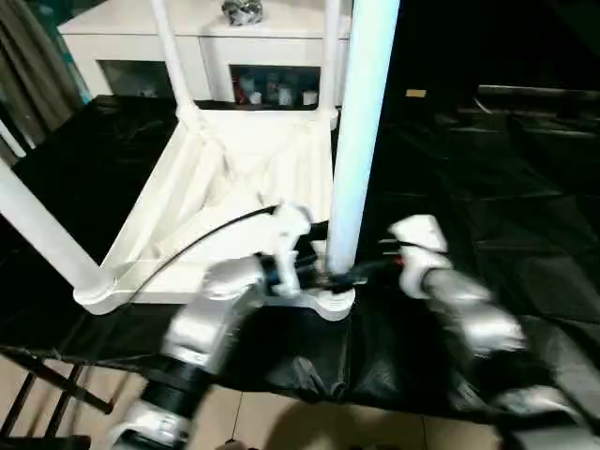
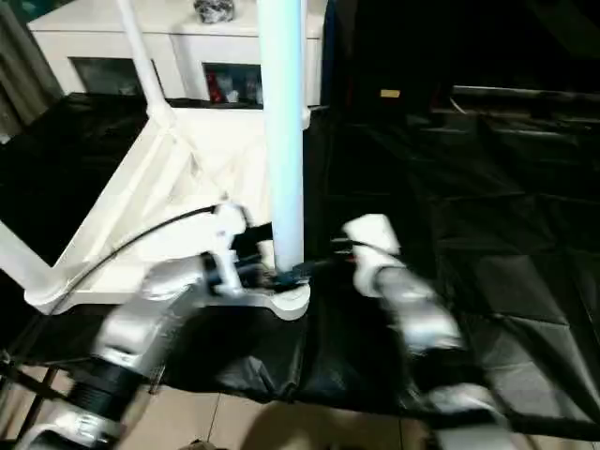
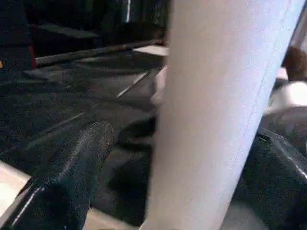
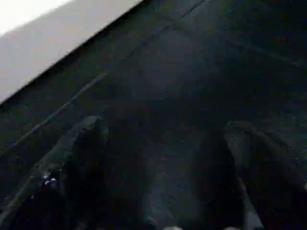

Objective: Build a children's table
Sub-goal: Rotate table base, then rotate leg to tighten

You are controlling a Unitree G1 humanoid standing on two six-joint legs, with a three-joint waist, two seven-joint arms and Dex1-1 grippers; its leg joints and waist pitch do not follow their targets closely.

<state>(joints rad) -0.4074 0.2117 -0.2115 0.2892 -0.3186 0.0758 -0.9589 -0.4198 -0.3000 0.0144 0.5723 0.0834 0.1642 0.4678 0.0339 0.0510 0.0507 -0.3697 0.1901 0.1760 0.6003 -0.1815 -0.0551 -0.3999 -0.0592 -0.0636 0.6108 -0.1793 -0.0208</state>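
White upturned children's table (image 1: pixel 234 187), legs upright (ribbed underside), both hands spread.

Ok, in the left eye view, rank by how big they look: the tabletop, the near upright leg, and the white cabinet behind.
1. tabletop, the largest white area.
2. near upright leg, which looks big partly because it stands close to the camera.
3. white cabinet, cut off by the picture's top edge and far back, so its rank against the leg is unsure.

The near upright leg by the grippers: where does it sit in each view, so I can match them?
Left eye view: near leg right of centre, rising from the front corner socket.
Right eye view: centre-left.
Left wrist view: the pale tube between the open black fingers.
Right wrist view: no leg visible; black cloth between the fingers.
Shared landmark: white cabinet.
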